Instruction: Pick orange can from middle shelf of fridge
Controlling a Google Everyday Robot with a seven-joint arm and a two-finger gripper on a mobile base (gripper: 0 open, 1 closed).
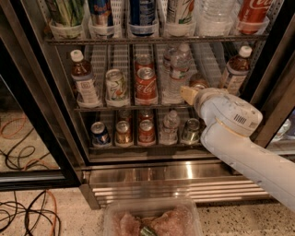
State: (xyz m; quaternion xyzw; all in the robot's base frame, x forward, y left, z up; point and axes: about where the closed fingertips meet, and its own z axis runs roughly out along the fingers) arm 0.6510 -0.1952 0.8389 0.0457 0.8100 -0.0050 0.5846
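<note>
White Coca-Cola script can be read on the red can [145, 85] at the centre of the frame, standing on the middle shelf [99, 109]. Part of the same white script shows on the red container [251, 14] at the upper right edge. A small dark striped sticker [239, 119] sits on the white arm [249, 154] right of centre, but its marks cannot be read. The gripper [188, 95] is just right of centre, at the middle shelf. The labels on the other bottles and cans cannot be made out.

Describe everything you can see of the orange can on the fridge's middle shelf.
Only the upper part of the orange can shows: a coppery-orange, metal-looking top and shoulder, apparently upright. It stands on the middle shelf, between the clear water bottle and the white-capped brown bottle. The gripper, at its front, hides its lower body; contact cannot be told.
</note>
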